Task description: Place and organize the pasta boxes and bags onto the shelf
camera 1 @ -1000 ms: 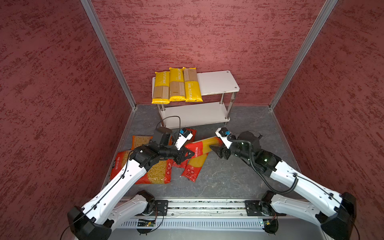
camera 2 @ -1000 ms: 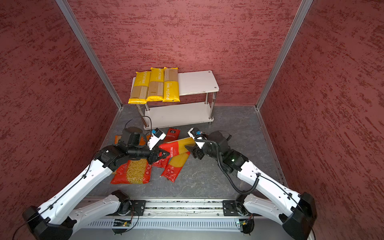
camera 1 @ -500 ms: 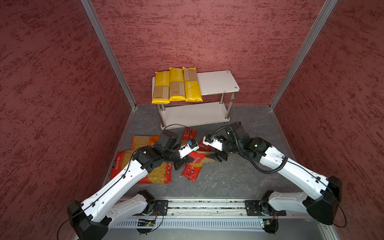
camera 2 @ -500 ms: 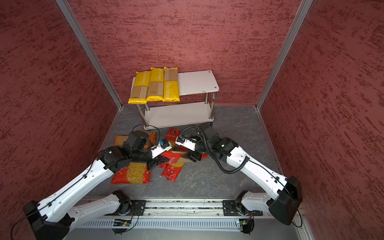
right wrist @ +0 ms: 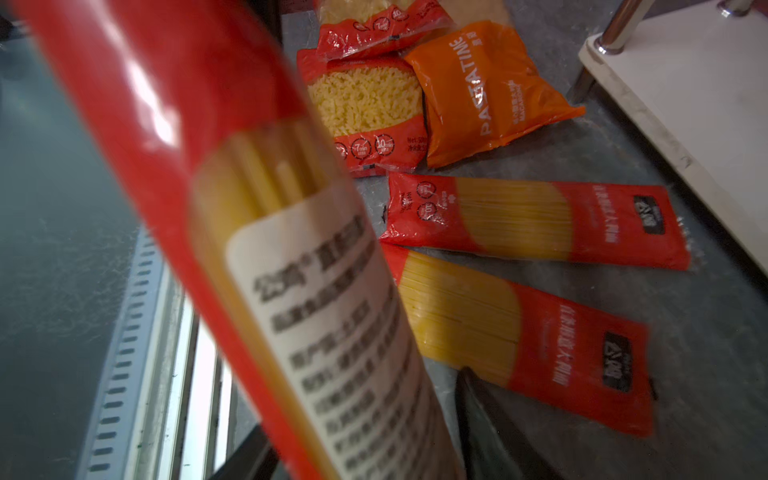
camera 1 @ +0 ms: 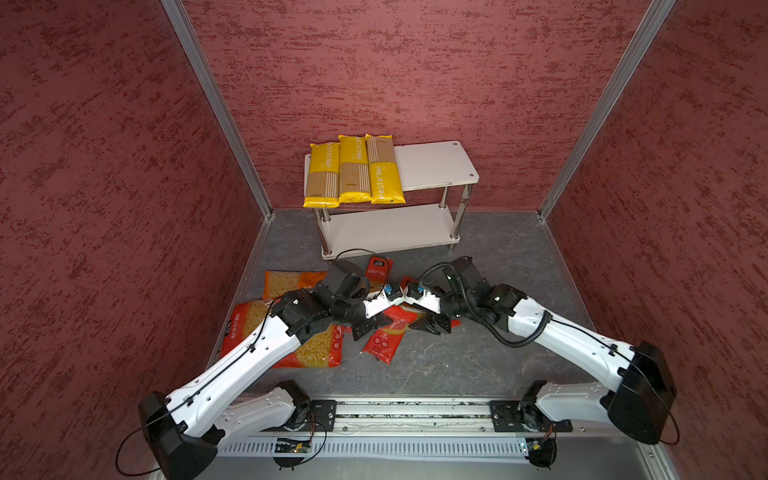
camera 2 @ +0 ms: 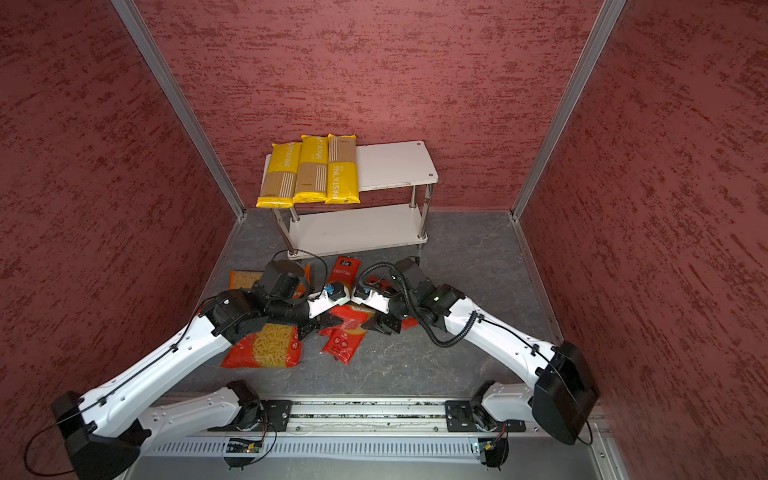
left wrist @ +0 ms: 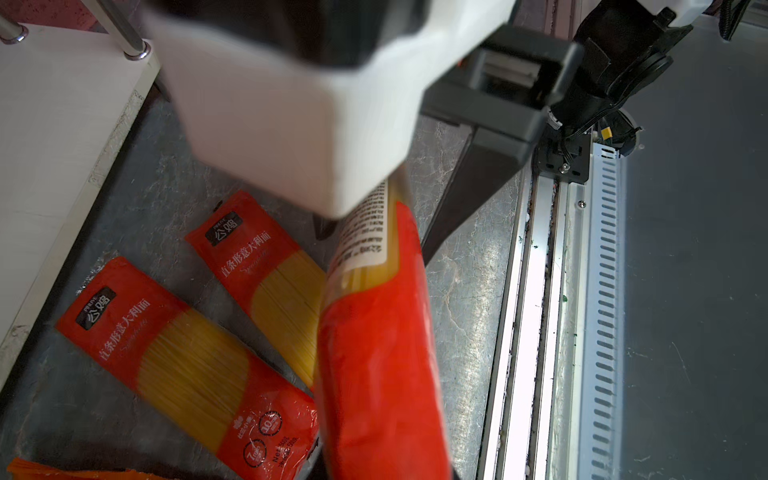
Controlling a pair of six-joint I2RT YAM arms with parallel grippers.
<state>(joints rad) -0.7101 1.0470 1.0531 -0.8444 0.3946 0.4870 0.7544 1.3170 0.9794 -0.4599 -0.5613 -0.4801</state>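
above the floor (camera 1: 478,353), the left gripper (camera 1: 365,328) is clamped on a raised red spaghetti bag (left wrist: 374,353) and the right gripper (camera 1: 430,326) straddles it, grip unclear: pick-up step, i judge, and next it needs a level carry to the shelf (camera 1: 436,166) and its bare half.

Red textured walls (camera 1: 415,62), grey flr (camera 1: 507,266)

Red textured walls (camera 1: 415,62), joined by silver corner strips (camera 1: 216,108), enclose a grey mottled floor (camera 1: 498,257).

Overhead pair; wrists close, seemingly downward.
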